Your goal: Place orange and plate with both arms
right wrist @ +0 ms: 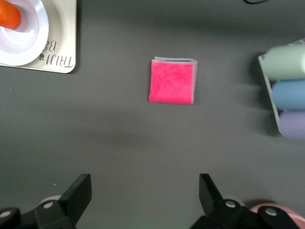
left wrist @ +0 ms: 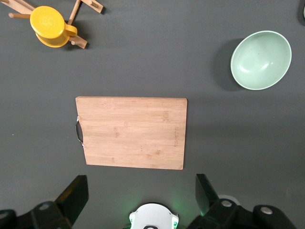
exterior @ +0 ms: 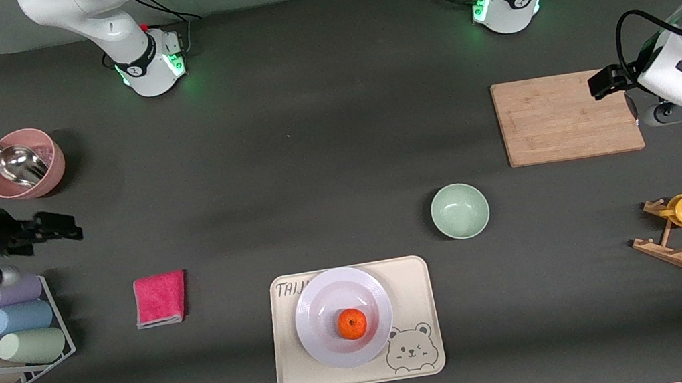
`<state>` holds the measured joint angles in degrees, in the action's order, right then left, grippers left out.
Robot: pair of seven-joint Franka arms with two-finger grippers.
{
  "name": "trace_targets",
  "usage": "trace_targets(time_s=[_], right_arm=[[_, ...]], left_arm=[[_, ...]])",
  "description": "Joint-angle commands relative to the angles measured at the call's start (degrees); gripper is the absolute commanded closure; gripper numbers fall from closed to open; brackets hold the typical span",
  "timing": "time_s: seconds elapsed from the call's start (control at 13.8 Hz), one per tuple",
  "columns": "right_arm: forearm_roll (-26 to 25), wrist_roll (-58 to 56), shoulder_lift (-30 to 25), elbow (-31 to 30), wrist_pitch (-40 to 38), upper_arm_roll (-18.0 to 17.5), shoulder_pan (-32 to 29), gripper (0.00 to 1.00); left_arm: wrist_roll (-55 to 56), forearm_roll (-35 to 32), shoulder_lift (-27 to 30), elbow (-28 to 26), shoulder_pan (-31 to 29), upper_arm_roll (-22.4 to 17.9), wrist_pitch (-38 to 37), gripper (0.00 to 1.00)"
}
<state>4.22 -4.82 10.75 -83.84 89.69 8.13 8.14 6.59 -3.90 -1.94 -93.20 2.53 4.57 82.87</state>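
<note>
Dark grey tabletop fills the scene. At the front view's left edge the right gripper [exterior: 59, 228] hangs wide open and empty above bare table beside the pink bowl [exterior: 23, 164]. At the right edge the left gripper [exterior: 607, 81] hangs open, empty, over the cutting board [exterior: 566, 116]. Lower centre, the orange [exterior: 352, 323] sits in the plate [exterior: 343, 317] on the bear tray [exterior: 354, 324].

Open tabletop surrounds the tray [exterior: 411, 275]; only the green bowl [exterior: 459, 210] stands near it.
</note>
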Motion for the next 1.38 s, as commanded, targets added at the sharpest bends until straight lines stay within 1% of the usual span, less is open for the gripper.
trace_targets(time_s=[0.0,0.22,0.43,0.65,0.72,0.8,1.09,1.3], right_arm=[[-3.0,2.3,-5.9,-5.9,0.8,-0.8,-1.5,0.0],[-3.4,2.4,-8.2,-7.0,0.8,-0.6,-2.2,0.0],[-4.4,4.5,-8.6,-6.9,0.5,-0.4,-1.9,0.0],[-4.7,5.0,-9.4,-7.2,-0.3,-0.2,-2.1,0.0],[-4.7,5.0,-9.5,-7.2,-0.4,0.4,-2.1,0.0],[-4.7,4.9,-9.5,-7.4,-0.4,0.6,-2.1,0.0],[-4.8,4.6,-10.0,-7.6,-0.7,0.6,-1.7,0.0],[-4.8,4.6,-10.0,-7.6,-0.8,0.6,-1.7,0.0]], left_arm=[[-2.4,-0.2,1.1,-0.1,0.4,-0.3,-1.1,0.0],[-2.5,-0.4,1.1,0.0,0.5,-0.3,-0.1,0.0],[-2.5,-0.7,0.6,0.3,0.8,-0.1,0.6,0.0],[-2.5,-0.3,0.4,0.3,0.6,0.3,3.8,0.0],[-2.5,-0.1,0.6,0.6,1.0,0.6,4.2,0.0],[-2.4,-0.1,0.4,1.4,1.7,1.5,4.2,0.0],[-2.5,-0.2,1.0,1.7,1.7,1.6,2.9,0.0],[-2.6,-0.4,0.5,1.7,1.6,1.5,4.0,0.0]])
